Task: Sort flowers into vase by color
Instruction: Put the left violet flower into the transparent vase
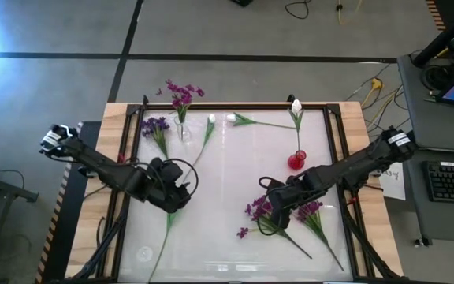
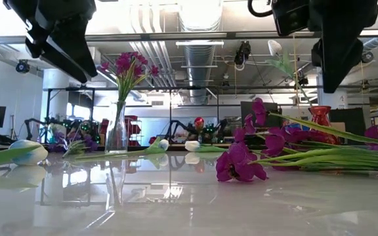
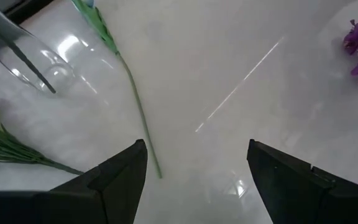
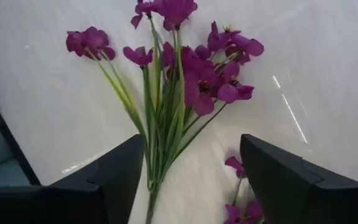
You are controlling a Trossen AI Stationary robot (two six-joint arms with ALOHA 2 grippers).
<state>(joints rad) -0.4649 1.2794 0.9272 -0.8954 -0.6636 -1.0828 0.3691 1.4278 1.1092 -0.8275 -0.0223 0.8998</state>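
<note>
Here the right gripper [image 1: 278, 207] hangs over the purple flowers [image 4: 179, 74] lying on the bench [image 1: 219, 189], its fingers spread apart with the green stems between them. To grip well, I judge it should drop straight down and close low on the bunched stems, not the blossoms. The left gripper [image 1: 172, 197], also spread, hovers above a white flower [image 1: 210, 126] stem. Beyond stands the clear vase [image 1: 183, 126], already holding purple blooms.

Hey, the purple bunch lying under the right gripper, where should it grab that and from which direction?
Probably the bundled green stems just below the blossoms of the purple bunch, coming straight down from above. It lies flat on the table, and the right gripper, open, already straddles those stems.
</note>
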